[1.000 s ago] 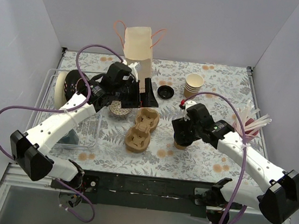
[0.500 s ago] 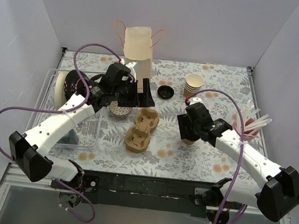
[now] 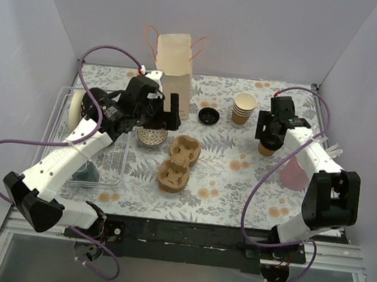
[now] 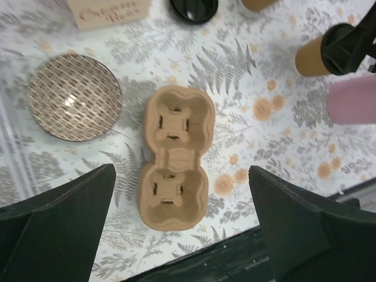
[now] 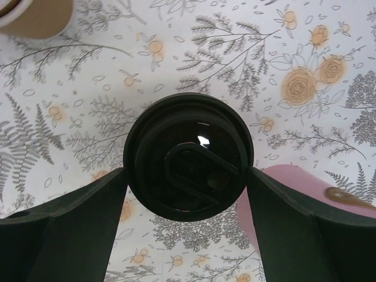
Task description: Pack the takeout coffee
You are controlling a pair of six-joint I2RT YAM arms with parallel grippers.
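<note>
Evidently clasped by right gripper (image 5: 187, 174), tan takeout coffee (image 4: 309, 57), glossy black lid (image 5: 188, 141), left gripper (image 4: 181, 176) splayed.

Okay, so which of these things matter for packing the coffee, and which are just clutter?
Job: takeout coffee, right gripper around it; probably cup carrier, paper bag.
Lying about: lidless cup stack, loose black lid, patterned bowl, pink cup.

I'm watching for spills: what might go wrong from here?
The right gripper holds the takeout coffee high up, at its lid, so the cup might slip or the lid pop off. The pink cup stands close beside it; a careless swing might knock it over.
</note>
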